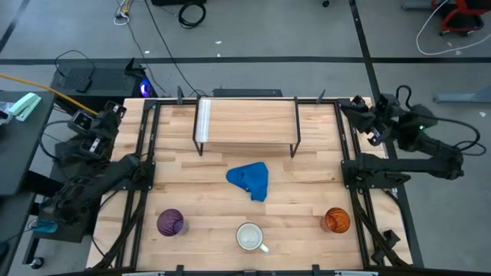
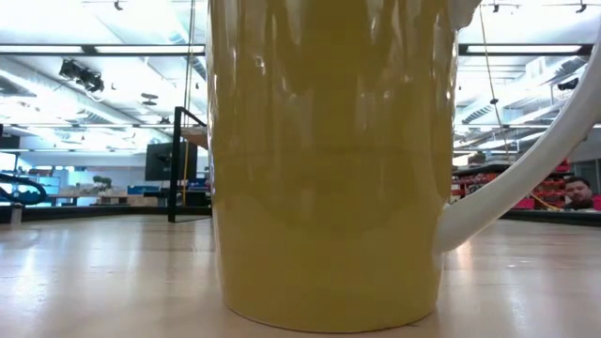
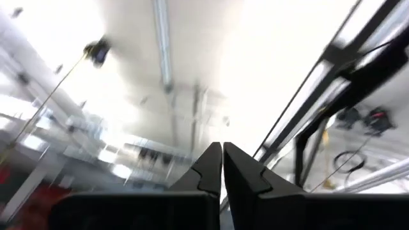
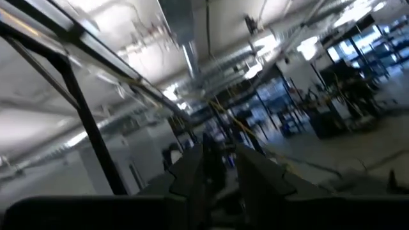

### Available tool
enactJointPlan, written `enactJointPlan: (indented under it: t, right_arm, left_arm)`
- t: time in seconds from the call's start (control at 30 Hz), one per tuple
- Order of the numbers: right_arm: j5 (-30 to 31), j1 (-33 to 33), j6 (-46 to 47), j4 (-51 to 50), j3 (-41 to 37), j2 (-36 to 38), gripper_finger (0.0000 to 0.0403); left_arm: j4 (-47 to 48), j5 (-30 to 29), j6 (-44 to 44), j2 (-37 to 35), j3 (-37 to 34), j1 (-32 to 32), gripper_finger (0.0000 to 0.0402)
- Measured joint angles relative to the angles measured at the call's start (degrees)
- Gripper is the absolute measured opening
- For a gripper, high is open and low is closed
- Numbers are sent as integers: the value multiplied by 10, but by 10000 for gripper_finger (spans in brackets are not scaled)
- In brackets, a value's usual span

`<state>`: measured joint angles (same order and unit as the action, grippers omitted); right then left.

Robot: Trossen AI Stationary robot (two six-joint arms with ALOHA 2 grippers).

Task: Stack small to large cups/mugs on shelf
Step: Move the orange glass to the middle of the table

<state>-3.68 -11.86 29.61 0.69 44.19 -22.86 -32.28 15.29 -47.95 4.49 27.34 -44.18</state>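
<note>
The light-wood shelf (image 1: 245, 120) stands on thin black legs at the table's far middle. Three vessels stand upright along the near edge: the purple tumbler (image 1: 170, 222) on the left, the white handled mug (image 1: 250, 236) in the middle, the orange cup (image 1: 336, 221) on the right. The mug (image 2: 329, 160) fills the low view, its handle (image 2: 526, 178) to the right. My left gripper (image 1: 115, 110) (image 3: 222, 148) moves shut, high above the far left corner. My right gripper (image 1: 357, 103) (image 4: 220, 153) moves high above the far right corner, its fingers a narrow gap apart. Both point up into the room.
A crumpled blue cloth (image 1: 249, 181) lies mid-table between the shelf and the mug. Black frame rails (image 1: 146, 153) (image 1: 347, 153) run along the table's left and right sides. Bare wood lies between the cloth and the cups.
</note>
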Motion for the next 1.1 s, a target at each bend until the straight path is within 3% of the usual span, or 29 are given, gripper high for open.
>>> enactJointPlan:
  t: [0.2,0.57,0.73,0.9,1.1]
  right_arm:
    - [-25,0,-18,-183,147,-95,103]
    - [-56,0,-19,-542,373,-283,103]
    - [-89,4,12,-652,407,-340,103]
    - [-97,49,63,-751,408,-373,103]
    - [-33,144,125,-785,408,-397,103]
  left_arm:
    - [133,17,20,0,54,0,36]
    - [373,50,81,7,61,0,30]
    - [467,61,88,44,61,0,36]
    - [516,102,93,99,61,0,35]
    - [570,164,83,152,61,1,34]
